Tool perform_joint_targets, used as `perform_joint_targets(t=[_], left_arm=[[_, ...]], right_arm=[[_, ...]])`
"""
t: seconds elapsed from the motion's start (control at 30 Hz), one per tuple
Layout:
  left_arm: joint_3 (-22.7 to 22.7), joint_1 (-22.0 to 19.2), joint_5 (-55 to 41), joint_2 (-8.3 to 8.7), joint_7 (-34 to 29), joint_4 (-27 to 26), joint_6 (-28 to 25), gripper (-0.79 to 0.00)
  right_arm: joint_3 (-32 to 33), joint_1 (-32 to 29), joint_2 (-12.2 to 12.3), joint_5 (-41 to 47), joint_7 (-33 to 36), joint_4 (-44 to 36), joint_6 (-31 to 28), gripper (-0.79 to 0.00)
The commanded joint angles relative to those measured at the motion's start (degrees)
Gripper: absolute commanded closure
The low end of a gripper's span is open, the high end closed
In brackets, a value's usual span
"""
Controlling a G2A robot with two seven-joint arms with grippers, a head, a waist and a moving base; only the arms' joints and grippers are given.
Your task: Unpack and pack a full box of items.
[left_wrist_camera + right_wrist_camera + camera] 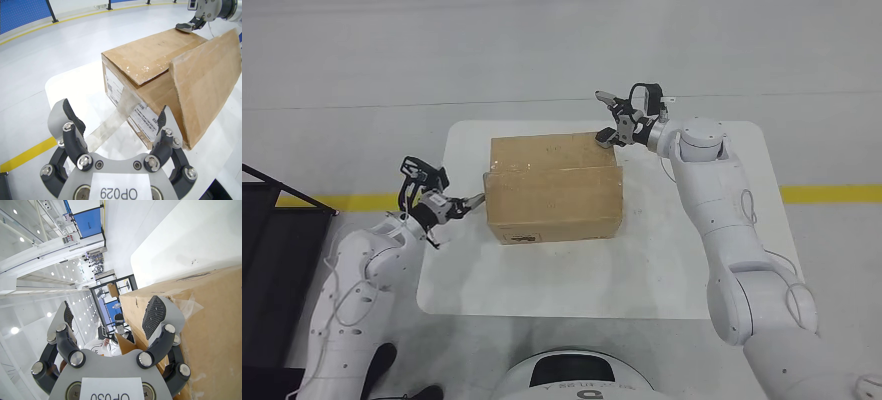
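The cardboard box (554,190) sits mid-frame on the white bench (692,290), one flap (204,83) raised. The left jaws gape empty just left of it. The right jaws, also open, rest one pad (154,315) on its upper-right corner.

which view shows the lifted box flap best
Left wrist view: the flap stands tilted up from the cardboard box, its broad face and ragged edge visible. Top view shows it foreshortened from above; right wrist view catches just a small corner.

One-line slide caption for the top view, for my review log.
Cardboard box on white table; left tool open beside its end, right tool open at its far corner.
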Motion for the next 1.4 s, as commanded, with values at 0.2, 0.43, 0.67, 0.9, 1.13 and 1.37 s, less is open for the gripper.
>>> perform_joint_targets(t=[0.2, 0.43, 0.67, 0.9, 1.13, 1.37], left_arm=[[-2.72, 2.21, -0.04, -0.22, 5.62, -3.15, 10.99, -0.785], [-3.02, 6.74, -5.07, -0.43, 12.19, -7.84, 7.27, -0.785], [1.15, 2.67, -5.38, -0.3, 3.03, -5.46, 4.18, -0.785], [4.03, 0.06, -3.35, -0.71, 1.61, -3.0, 9.86, -0.785], [4.58, -1.75, -3.27, -0.76, 0.5, -1.24, 11.19, -0.785], [5.77, -2.97, -3.02, -0.92, 0.26, -0.08, 12.57, -0.785]], right_arm=[[0.0, 0.0, 0.0, 0.0, 0.0, 0.0, 0.0, -0.785], [0.0, 0.0, 0.0, 0.0, 0.0, 0.0, 0.0, -0.785], [0.0, 0.0, 0.0, 0.0, 0.0, 0.0, 0.0, -0.785], [0.0, 0.0, 0.0, 0.0, 0.0, 0.0, 0.0, -0.785], [1.64, -3.7, 0.35, 4.96, 2.05, -7.02, -2.07, -0.785], [4.85, -12.88, 2.88, 5.57, 15.09, -21.64, 1.56, -0.785]])
